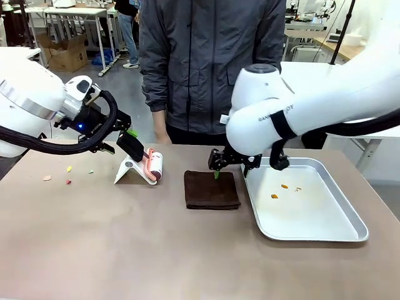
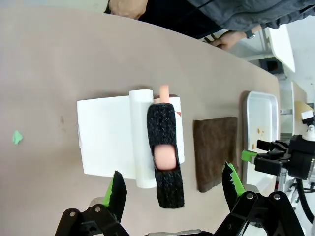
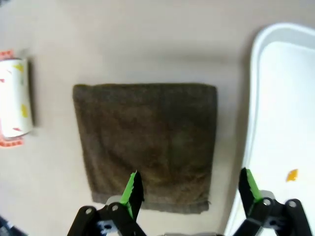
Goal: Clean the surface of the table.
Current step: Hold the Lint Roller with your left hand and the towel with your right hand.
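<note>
Plainly, the left gripper (image 2: 172, 171) stands wide open, its two green-padded fingers (image 2: 116, 189) on either side of the black handle of a lint roller (image 2: 165, 147) with a clear gap at each pad, so it holds nothing. That handle is long, rounded and gritty-looking, with an oval pink opening in it and a pink tip past the fingertips. The roller's white roll rests on a smooth white wedge-shaped stand (image 2: 106, 137) just beyond the fingers. The right gripper (image 3: 189, 173) is equally wide and empty, hanging over the near edge of one brown cloth (image 3: 145, 142). This cloth is a soft, napped towel folded into a near square, and the pads do not touch it. Just beside that gripper, away from the left arm, lies one silver tray (image 3: 275, 98), a shallow rectangle of smooth metal with rounded corners, holding three small orange and pale crumbs (image 1: 284, 186). Under both grippers spreads the table (image 1: 125, 250), matte brownish-taupe and flat, with roller, cloth and tray lying in a row on it. Out past the left gripper, away from the cloth, four small scraps (image 1: 69, 168) lie scattered on the tabletop. A person in a dark jacket (image 1: 206, 56) stands at the far edge.
</note>
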Motion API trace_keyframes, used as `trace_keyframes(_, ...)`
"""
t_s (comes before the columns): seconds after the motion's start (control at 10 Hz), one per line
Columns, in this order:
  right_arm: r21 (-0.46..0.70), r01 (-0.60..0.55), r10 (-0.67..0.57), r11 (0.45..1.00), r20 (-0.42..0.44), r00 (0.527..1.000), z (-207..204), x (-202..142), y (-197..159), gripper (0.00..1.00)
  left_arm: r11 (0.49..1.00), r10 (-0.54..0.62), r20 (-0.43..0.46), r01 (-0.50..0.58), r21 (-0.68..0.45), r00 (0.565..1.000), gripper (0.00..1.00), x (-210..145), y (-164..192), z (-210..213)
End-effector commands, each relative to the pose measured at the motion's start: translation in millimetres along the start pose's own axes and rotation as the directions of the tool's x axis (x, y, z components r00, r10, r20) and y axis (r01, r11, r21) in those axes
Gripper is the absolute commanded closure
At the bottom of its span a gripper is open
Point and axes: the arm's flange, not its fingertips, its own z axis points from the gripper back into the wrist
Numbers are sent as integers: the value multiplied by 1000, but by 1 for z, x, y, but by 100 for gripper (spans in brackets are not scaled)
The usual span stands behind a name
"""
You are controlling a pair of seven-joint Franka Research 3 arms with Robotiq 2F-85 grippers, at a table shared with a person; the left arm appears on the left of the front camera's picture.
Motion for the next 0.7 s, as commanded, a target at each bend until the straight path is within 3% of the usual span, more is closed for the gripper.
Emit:
trace_keyframes(0.0,-52,33,-35,998,-38,999,-12,19,21,0,1000,-19,-2,19,21,1000,0,11,0,-5)
trace_keyframes(0.6,-50,94,-98,994,-97,990,-41,19,13,0,1000,-8,-31,9,11,999,0,26,6,-22)
